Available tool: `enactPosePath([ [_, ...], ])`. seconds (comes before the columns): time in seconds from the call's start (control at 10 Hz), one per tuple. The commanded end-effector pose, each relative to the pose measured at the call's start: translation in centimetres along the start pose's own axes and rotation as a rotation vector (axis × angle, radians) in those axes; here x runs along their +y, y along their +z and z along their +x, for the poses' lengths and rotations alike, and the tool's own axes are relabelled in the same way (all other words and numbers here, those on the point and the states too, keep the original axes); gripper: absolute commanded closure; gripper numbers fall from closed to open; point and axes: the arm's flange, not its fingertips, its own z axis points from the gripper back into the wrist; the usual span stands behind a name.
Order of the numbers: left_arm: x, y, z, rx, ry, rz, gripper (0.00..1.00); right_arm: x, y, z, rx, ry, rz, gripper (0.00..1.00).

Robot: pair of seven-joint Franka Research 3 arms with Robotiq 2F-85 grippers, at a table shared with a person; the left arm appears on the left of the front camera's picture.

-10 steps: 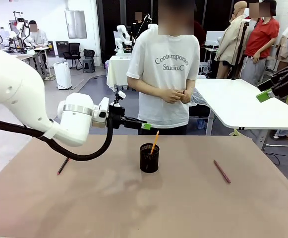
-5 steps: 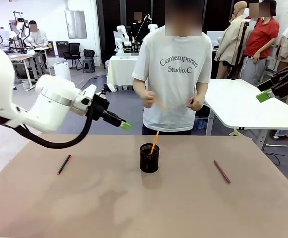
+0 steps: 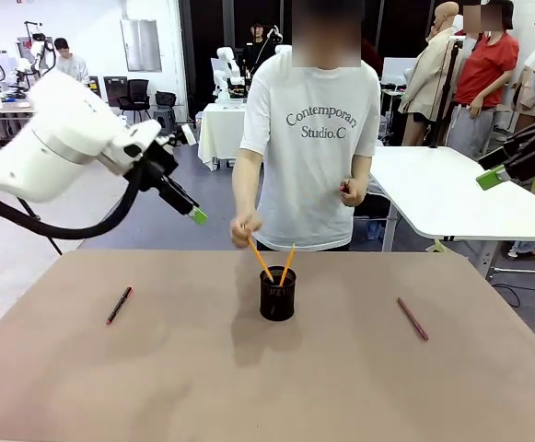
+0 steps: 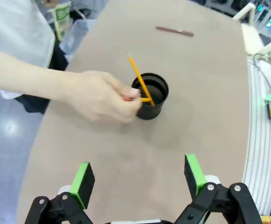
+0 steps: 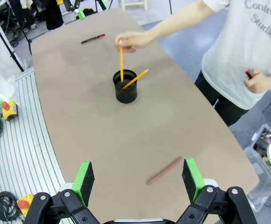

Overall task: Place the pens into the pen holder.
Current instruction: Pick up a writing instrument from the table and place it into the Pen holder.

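Note:
The black mesh pen holder stands mid-table with one yellow pencil leaning in it. A person's hand holds a second yellow pencil with its tip in the holder. A dark pen with red accents lies at the table's left, and a reddish pen lies at its right. My left gripper hangs open and empty, high to the holder's left. My right gripper is open and empty, far right.
The person stands at the far edge behind the holder, the other hand held at the waist with something red in it. A white table stands behind on the right. The brown table is bare in front.
My left arm has pulled back from over the holder, up and to the left. The person's hand has come down and put a second yellow pencil into the holder.

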Motion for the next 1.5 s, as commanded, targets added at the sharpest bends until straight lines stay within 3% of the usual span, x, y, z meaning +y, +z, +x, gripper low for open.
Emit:
enactPosePath([
  [0.0,-1.3,2.6,0.0,0.053,0.086,0.139,0.0,0.0,0.0,0.1,-0.036,0.01,0.008,0.0],
  [0.1,-1.1,3.6,-0.1,0.144,0.295,0.295,0.0,0.0,0.0,0.1,-0.036,0.01,0.008,0.0],
  [0.2,-0.7,4.5,-0.3,0.197,0.338,0.358,0.0,0.0,0.0,0.1,-0.036,0.01,0.008,0.0],
  [0.3,-0.5,5.4,-0.9,0.272,0.427,0.497,0.0,0.0,0.0,0.1,-0.036,0.01,0.008,0.0],
  [0.6,0.9,6.4,-3.5,0.33,0.621,0.601,0.0,0.0,0.0,0.1,-0.036,0.01,0.008,0.0],
  [0.7,1.5,6.7,-4.1,0.302,0.647,0.584,0.0,0.0,0.0,0.1,-0.036,0.01,0.008,0.0],
  [0.8,1.5,6.8,-4.3,0.311,0.54,0.618,0.0,0.0,0.0,0.1,-0.036,0.01,0.008,0.0],
  [1.4,1.5,6.8,-4.3,0.311,0.54,0.618,0.0,0.0,0.0,0.1,-0.036,0.01,0.008,0.0],
])
